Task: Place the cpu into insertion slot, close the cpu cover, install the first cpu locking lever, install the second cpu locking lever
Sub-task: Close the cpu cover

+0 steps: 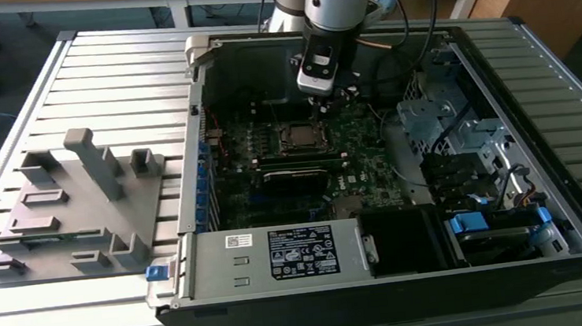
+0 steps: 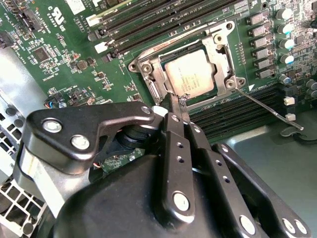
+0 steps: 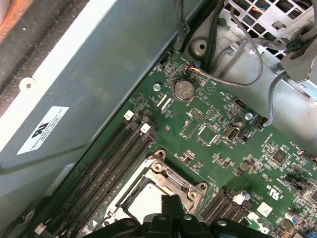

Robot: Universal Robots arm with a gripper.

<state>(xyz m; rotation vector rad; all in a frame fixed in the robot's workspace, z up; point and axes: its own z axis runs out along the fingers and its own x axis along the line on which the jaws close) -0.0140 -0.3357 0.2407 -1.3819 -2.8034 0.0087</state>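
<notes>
Silver-grey metal catches the light at the insertion slot (image 1: 297,136). The cpu (image 2: 195,74) lies flat inside it. The cpu cover (image 2: 219,47) is down over it, its frame lapping the chip's edges so the top shows through the window. Seating and covering look done to me, which leaves the levers as the matter in hand.

One thin locking lever (image 2: 267,108) runs out from a corner of the slot and slants away over the green board (image 2: 64,74), under no catch that I can see. The gripper (image 2: 179,101) reaches down into the open computer case (image 1: 389,312) and hangs low at the slot's rim, its tip just beside the cover's frame. I cannot tell whether it touches. The jaws are pressed together into one narrow point. There is a small bright bit at the tip, and I can't say whether it is pinched or belongs to the slot's own hardware.

With the jaws closed like that, I'd use the tip as a pusher. I'd bear on the lever near its free end rather than close to the slot, and guide it down and sideways so it tucks under its hook. The wire looks springy and could slip off so slim a tip, so a slow, steady press seems wise. I'd keep the tip off the cpu's top and away from the capacitors (image 2: 285,29) beside the slot.
</notes>
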